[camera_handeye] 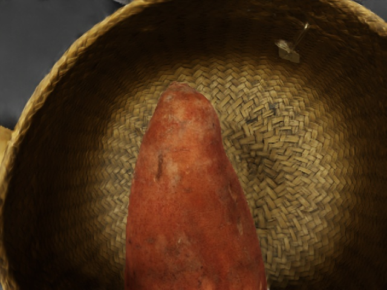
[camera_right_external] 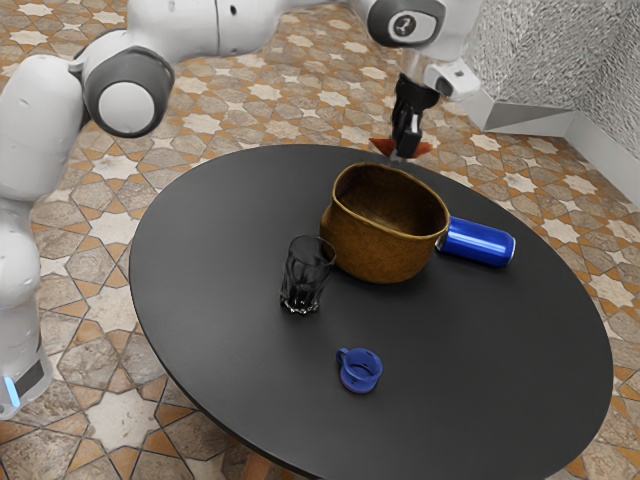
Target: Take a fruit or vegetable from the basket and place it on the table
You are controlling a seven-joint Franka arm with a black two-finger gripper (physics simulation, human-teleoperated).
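One sweet potato (camera_handeye: pixel 190 199), upper right in the exterior view, above the basket (camera_right_external: pixel 380 245); end effector (camera_right_external: pixel 405 151) closed on it, fingers parted by its thickness. Pick looks done; next, clear the rim, lower to bare counter (camera_right_external: pixel 240 350). Glass (camera_right_external: pixel 306 275) beside basket, contents unclear.
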